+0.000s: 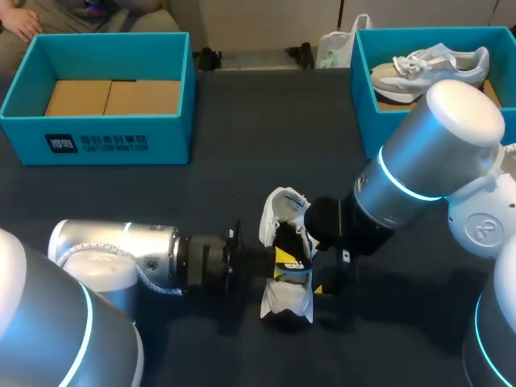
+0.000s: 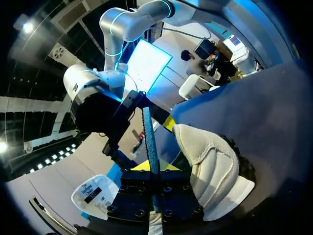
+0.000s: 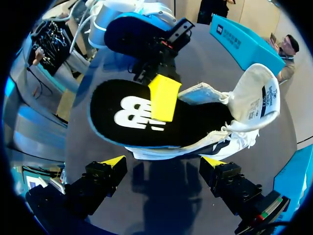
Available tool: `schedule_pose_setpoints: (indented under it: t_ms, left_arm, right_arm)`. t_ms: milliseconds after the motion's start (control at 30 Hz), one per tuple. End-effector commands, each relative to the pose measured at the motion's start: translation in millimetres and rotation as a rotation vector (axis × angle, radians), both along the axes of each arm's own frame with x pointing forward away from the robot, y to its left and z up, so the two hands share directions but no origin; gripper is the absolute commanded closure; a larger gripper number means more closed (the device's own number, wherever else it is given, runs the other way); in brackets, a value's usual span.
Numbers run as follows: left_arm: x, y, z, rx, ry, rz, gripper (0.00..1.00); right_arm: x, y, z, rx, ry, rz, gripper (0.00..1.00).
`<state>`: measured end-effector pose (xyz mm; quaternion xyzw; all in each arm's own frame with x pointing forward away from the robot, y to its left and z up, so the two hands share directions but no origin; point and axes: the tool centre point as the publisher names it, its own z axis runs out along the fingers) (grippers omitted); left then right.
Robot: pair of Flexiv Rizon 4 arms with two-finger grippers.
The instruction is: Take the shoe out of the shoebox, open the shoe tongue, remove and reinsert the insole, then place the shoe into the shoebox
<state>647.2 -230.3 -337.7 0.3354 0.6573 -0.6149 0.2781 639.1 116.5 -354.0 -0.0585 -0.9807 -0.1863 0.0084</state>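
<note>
A white shoe [image 1: 287, 300] is tipped up in the middle of the dark table, its tongue [image 1: 282, 205] pulled up. My left gripper [image 1: 284, 262] comes in from the left and is shut on the black insole [image 3: 128, 116], which sticks partly out of the shoe [image 3: 254, 100]. In the left wrist view the insole [image 2: 149, 139] shows edge-on between the yellow tips of the left gripper [image 2: 152, 166], beside the shoe [image 2: 210, 166]. My right gripper [image 3: 162, 161] stands open just short of the shoe and insole, touching neither. My right arm [image 1: 427, 161] comes in from the right.
A teal shoebox [image 1: 105, 141] with a bare cardboard floor stands at the back left. Another teal box [image 1: 363, 89] at the back right holds a second pale shoe [image 1: 427, 68]. A plastic bag [image 1: 337, 47] lies beside it.
</note>
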Motion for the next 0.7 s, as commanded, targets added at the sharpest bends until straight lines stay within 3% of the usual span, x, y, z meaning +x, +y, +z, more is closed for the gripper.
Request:
schedule_pose_setpoints:
  t_ms: [33,233,267,367,567,667,700]
  left_arm:
    - [5.7,-6.6,-6.3,0.010,0.002,0.004,1.00]
    - [5.5,-4.2,-3.7,0.008,0.014,0.011,0.98]
    - [3.9,-3.3,-1.2,0.005,0.016,0.011,0.72]
    - [0.9,-3.1,3.9,-0.004,0.017,0.007,0.60]
    - [-4.8,-7.5,14.8,-0.025,0.020,-0.013,0.64]
    - [-7.6,-9.7,18.7,-0.032,0.015,-0.024,0.72]
    - [-7.9,-10.3,19.2,-0.033,0.011,-0.028,0.79]
  right_arm:
    - [-0.7,-0.2,-0.7,0.001,-0.001,0.000,0.00]
    - [-0.7,-0.2,-0.7,0.001,-0.001,0.000,0.00]
    - [-0.7,-0.2,-0.7,0.001,-0.001,0.000,0.00]
    - [-0.7,-0.2,-0.7,0.001,-0.001,0.000,0.00]
    - [-0.7,-0.2,-0.7,0.001,-0.001,0.000,0.00]
    - [-0.7,-0.2,-0.7,0.001,-0.001,0.000,0.00]
    - [-0.7,-0.2,-0.7,0.001,-0.001,0.000,0.00]
